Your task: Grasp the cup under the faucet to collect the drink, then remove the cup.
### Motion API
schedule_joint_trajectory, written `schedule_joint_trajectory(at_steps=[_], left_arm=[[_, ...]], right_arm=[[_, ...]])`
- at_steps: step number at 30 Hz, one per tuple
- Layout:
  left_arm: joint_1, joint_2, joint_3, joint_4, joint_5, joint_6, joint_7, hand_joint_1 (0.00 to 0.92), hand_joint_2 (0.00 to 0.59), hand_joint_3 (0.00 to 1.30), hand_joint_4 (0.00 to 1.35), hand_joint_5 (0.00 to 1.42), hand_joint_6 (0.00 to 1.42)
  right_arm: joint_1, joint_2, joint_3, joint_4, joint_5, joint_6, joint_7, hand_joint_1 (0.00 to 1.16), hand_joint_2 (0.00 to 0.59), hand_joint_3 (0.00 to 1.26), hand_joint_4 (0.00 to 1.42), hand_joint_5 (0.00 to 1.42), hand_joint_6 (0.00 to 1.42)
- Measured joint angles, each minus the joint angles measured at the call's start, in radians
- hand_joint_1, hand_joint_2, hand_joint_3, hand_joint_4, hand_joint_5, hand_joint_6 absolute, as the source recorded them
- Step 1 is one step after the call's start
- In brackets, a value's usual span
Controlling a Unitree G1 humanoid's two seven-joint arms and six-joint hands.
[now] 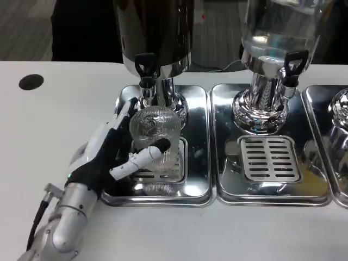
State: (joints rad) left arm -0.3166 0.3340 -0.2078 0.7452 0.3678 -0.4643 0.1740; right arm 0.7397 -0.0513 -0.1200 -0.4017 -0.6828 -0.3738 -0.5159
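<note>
A clear ribbed glass cup (156, 130) stands upright on the drip grate of the left steel tray (198, 179), right below the black-handled faucet (145, 69) of the left dispenser (155, 32). My left hand (117, 152) wraps around the cup from the left, thumb across its front and fingers behind it. The cup's contents cannot be made out through the ribbing.
A second dispenser (272, 43) with its own black tap (292, 64) stands on the middle tray (269, 157). Part of a third dispenser (340, 109) shows at the right edge. A dark round hole (31, 81) lies in the table at far left.
</note>
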Motion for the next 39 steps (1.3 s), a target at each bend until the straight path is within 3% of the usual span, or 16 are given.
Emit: schedule_joint_trajectory(at_steps=[12, 18, 31, 39], left_arm=[[0.06, 0.014, 0.089, -0.092, -0.084, -0.006, -0.053, 0.047, 0.0, 0.0, 0.0, 0.0, 0.0], [0.094, 0.054, 0.136, -0.238, -0.103, 0.021, -0.109, 0.04, 0.001, 0.0, 0.0, 0.0, 0.0], [0.206, 0.108, 0.172, -0.676, -0.083, 0.233, -0.224, 0.051, 0.015, 0.0, 0.0, 0.0, 0.0], [0.225, 0.12, 0.213, -0.774, -0.092, 0.3, -0.277, 0.046, 0.015, 0.0, 0.0, 0.0, 0.0]], right_arm=[[-0.013, 0.003, -0.002, 0.009, 0.0, 0.0, 0.0, 0.71, 0.523, 0.39, 0.38, 0.29, 0.18], [-0.014, 0.005, -0.002, 0.009, 0.0, 0.0, 0.0, 0.71, 0.523, 0.39, 0.38, 0.29, 0.18], [-0.004, 0.014, 0.015, -0.002, -0.008, 0.0, 0.002, 0.71, 0.523, 0.39, 0.38, 0.29, 0.18], [-0.002, 0.015, 0.02, -0.016, -0.008, 0.0, 0.007, 0.7, 0.518, 0.39, 0.38, 0.29, 0.18]])
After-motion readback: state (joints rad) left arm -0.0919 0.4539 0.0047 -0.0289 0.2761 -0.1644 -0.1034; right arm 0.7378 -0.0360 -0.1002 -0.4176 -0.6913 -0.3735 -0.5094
